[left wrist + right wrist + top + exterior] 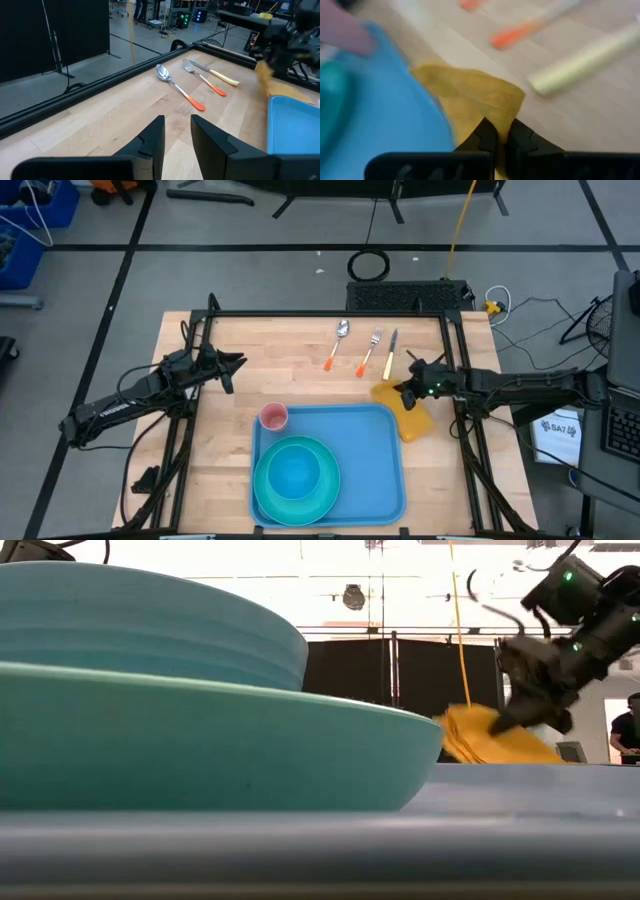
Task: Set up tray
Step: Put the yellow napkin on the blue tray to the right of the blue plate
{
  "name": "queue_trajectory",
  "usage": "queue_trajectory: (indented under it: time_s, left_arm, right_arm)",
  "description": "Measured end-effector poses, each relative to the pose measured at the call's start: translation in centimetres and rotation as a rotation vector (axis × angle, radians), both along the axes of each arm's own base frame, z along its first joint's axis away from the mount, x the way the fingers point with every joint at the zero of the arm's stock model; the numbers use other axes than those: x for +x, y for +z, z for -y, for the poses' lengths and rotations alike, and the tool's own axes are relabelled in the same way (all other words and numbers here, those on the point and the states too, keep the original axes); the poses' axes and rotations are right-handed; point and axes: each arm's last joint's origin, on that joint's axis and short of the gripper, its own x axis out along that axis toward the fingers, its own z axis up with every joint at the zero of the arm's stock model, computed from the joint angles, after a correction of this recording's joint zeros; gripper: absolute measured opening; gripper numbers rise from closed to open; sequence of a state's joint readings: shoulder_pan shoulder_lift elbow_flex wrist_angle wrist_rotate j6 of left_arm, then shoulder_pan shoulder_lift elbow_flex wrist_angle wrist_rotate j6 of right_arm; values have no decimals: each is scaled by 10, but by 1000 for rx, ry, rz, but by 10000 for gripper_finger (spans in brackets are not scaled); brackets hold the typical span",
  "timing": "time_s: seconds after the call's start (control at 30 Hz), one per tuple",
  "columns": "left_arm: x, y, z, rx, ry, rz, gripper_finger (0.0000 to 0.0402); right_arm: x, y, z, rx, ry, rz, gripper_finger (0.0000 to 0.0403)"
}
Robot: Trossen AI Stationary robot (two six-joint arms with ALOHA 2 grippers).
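Lying at the near middle of the table [220, 450]: the tray [375, 470], long side across, already carrying a stack of teal plate [265, 498] and bowl [296, 472] in its left half, with the right half showing bare blue. Standing at the tray's far left corner, apparently just inside the rim: a pink cup [274, 417].

Draping just outside the tray's far right corner, over the wood: the yellow napkin [410, 412]. Pinching it near one edge, fingers drawn tight on the cloth: the right gripper [408, 392], seen in its own wrist view closed on a raised fold [495, 107].

Waiting at the left of the table, well apart from the tray: the left gripper [232, 366], fingers parted a little and gripping nothing.

Lying beyond the tray on bare wood, side by side: an orange-handled spoon [337, 344], an orange-handled fork [371, 351] and a pale-handled knife [391, 352].

Judging progress: roughly midway. Plate, bowl and cup looking placed; napkin being handled now; all three pieces of cutlery remaining outside the tray, probably awaiting transfer into the free right half.
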State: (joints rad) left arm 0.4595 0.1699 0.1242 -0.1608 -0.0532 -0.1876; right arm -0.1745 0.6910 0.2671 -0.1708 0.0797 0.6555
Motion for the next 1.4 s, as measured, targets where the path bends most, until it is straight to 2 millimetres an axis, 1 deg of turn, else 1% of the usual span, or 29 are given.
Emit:
queue_trajectory:
  time_s: [0.1, 0.27, 0.37, 0.5, 0.7, 0.8, 0.97, 1.13, 1.23, 1.4]
  left_arm:
    - [0, 0, 0, 0, 0, 0, 97]
    - [0, 0, 0, 0, 0, 0, 97]
    - [0, 0, 0, 0, 0, 0, 97]
    - [0, 0, 0, 0, 0, 0, 97]
    - [0, 0, 0, 0, 0, 0, 97]
    - [0, 0, 0, 0, 0, 0, 97]
    - [0, 0, 0, 0, 0, 0, 97]
    - [0, 0, 0, 0, 0, 0, 97]
    - [0, 0, 0, 0, 0, 0, 97]
    - [0, 0, 0, 0, 0, 0, 97]
  right_arm:
    - [3, 13, -2, -1, 85, 138, 4]
    - [6, 34, -10, 39, 283, 366, 3]
    - [8, 44, -20, 77, 428, 468, 3]
    - [9, 53, -36, 137, 582, 561, 3]
    - [10, 62, -66, 255, 738, 651, 3]
    - [11, 60, -82, 317, 754, 628, 3]
    - [15, 49, -108, 354, 697, 578, 3]
    - [19, 44, -133, 360, 670, 628, 3]
    - [23, 46, -150, 379, 696, 654, 3]
    - [39, 55, -177, 407, 772, 636, 3]
